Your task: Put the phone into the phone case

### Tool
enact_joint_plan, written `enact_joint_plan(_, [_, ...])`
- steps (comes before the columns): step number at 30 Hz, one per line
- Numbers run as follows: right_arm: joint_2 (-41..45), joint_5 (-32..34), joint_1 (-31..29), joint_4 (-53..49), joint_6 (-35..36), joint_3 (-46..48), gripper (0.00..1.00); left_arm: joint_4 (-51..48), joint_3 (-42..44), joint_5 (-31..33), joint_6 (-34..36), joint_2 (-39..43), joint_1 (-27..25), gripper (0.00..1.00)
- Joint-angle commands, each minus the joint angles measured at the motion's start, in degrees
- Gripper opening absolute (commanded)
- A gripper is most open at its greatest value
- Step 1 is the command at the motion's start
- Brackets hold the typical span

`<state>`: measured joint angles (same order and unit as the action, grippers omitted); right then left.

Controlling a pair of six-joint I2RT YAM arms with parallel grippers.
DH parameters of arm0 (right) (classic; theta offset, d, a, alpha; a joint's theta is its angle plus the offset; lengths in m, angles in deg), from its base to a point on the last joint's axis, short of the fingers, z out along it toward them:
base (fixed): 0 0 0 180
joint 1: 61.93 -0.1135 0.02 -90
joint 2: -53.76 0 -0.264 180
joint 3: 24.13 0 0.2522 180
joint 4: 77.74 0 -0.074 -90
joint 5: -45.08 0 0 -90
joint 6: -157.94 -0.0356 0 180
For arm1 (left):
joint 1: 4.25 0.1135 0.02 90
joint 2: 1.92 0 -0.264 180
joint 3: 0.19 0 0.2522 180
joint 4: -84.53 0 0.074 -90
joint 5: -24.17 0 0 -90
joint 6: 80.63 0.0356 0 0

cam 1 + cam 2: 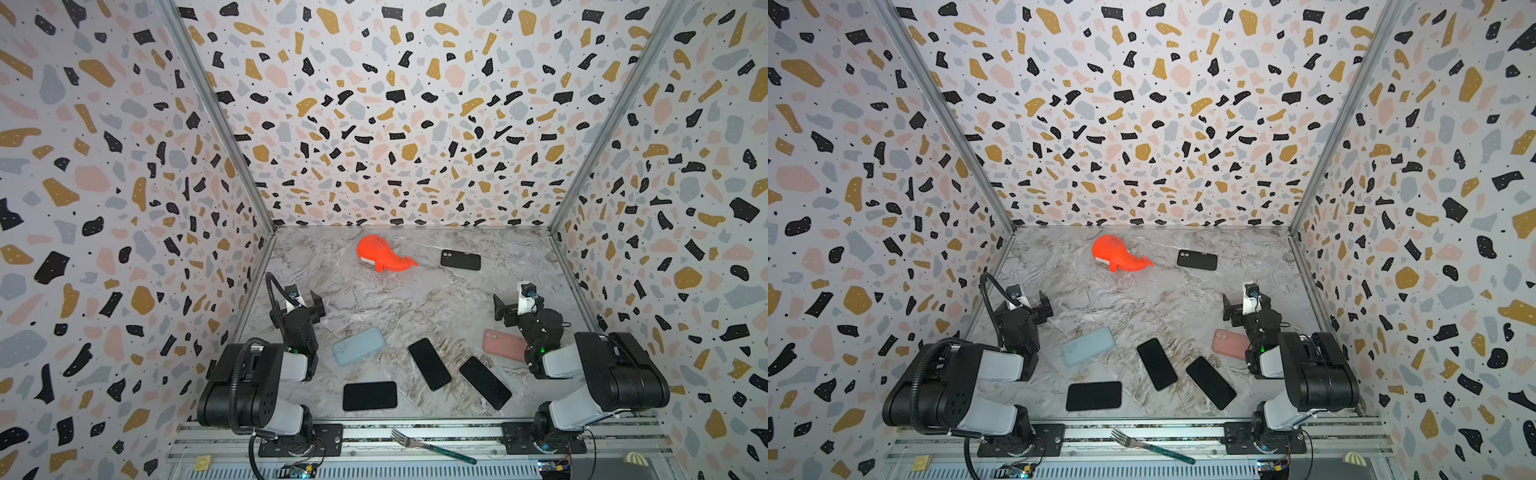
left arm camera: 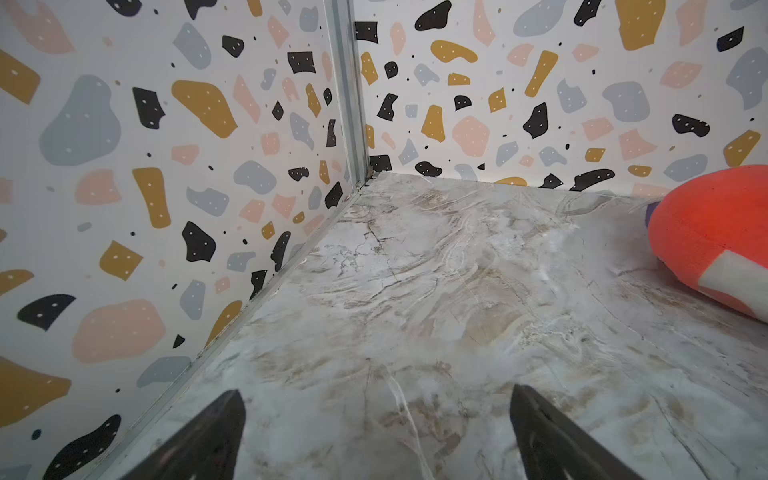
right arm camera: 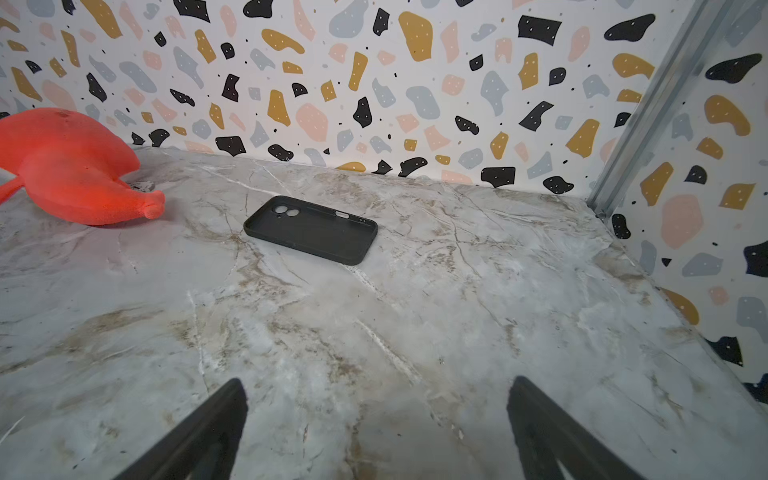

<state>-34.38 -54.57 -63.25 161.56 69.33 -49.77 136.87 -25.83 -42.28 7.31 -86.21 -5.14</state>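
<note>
Black phone case (image 3: 311, 229) lies flat on your marble table (image 3: 415, 324); your left hand (image 2: 376, 390) and right hand (image 3: 376, 380) gape, grasping nothing.

black case (image 3: 311, 230), orange whale (image 1: 380, 255), marbled table (image 1: 415, 299)

The black-and-grey left arm (image 1: 253, 382) rises from its base at the near edge of the grey marbled tabletop (image 1: 399, 307). It is folded at the elbow, with the forearm reaching toward the tabletop's far side. The left gripper (image 2: 376, 399) hangs above the tabletop, jaws spread wide and holding nothing. The black-and-grey right arm (image 1: 615, 374) mirrors this pose. The right gripper (image 3: 376, 386) likewise gapes empty above the tabletop.
</note>
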Motion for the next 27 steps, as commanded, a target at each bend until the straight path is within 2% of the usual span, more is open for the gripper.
enact_joint_plan(1, [0.5,-0.2,-0.2,0.0,0.1,-0.7,0.99,3.4,-0.2,1.1,-0.1,0.8,-0.2,1.0])
enact_joint_plan(27, [1.0,-0.6,0.1,1.3,-0.1,0.1,0.99,3.4,-0.2,1.1,0.0,0.7,-0.2,1.0])
